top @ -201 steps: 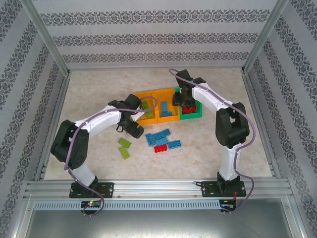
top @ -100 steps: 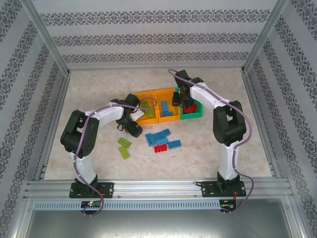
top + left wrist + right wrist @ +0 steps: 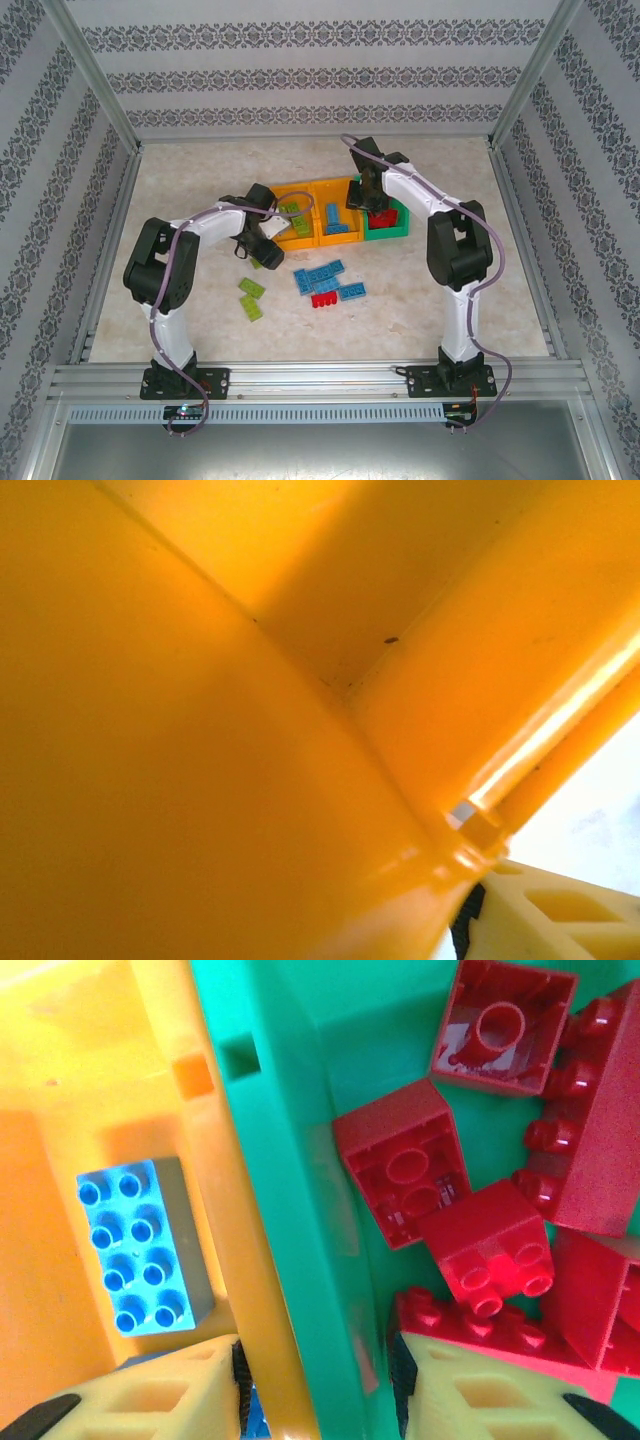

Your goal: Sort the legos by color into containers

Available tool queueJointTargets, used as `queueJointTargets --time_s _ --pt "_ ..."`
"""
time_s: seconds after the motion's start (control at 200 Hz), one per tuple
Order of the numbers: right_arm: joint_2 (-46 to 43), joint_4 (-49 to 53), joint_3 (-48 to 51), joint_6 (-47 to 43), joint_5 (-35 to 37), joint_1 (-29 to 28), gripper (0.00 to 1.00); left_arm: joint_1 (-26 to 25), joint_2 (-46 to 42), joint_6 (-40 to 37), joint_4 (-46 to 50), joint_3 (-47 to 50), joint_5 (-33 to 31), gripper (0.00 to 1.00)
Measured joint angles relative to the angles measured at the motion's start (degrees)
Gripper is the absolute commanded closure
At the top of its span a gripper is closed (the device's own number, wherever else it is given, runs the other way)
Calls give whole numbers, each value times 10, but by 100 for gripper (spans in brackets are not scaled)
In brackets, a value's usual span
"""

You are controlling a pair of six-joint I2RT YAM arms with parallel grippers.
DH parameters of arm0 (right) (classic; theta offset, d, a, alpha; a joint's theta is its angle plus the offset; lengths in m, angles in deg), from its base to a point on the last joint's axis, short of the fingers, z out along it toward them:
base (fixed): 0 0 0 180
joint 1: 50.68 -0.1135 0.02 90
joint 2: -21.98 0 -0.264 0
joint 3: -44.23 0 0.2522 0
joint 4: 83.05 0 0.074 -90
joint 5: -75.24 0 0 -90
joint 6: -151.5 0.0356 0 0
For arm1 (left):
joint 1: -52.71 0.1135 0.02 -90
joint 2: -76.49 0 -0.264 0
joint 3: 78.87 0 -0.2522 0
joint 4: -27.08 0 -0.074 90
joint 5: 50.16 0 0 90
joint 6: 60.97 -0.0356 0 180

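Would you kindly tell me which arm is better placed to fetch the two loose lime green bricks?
Left, most likely: the two loose lime green bricks lie close to the left gripper, while the right gripper hangs over the green bin, farther away.

Your left gripper (image 3: 262,257) has slid toward 10 o'clock, away from the loose blue legos (image 3: 320,275), and now sits beside the left orange bin's (image 3: 298,241) near corner. That arm's elbow has swung toward 1 o'clock. Your right arm's elbow has edged toward 9 o'clock.
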Motion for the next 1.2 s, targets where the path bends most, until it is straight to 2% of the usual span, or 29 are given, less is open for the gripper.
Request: queueJointTargets --time_s 0.285,0.455,0.629,0.759,1.199 --pt "35 2 -48 18 -2 1 57 3 -38 15 -20 49 12 43" --pt "52 2 -66 23 -5 1 57 3 -46 26 -21 60 17 54" --pt "52 4 -68 22 -13 5 57 3 -52 37 -22 67 16 54" --pt "52 4 -68 22 -23 9 57 3 -70 51 -26 83 5 65" --pt "52 4 -68 22 -35 21 57 4 -128 110 -24 90 -56 64"
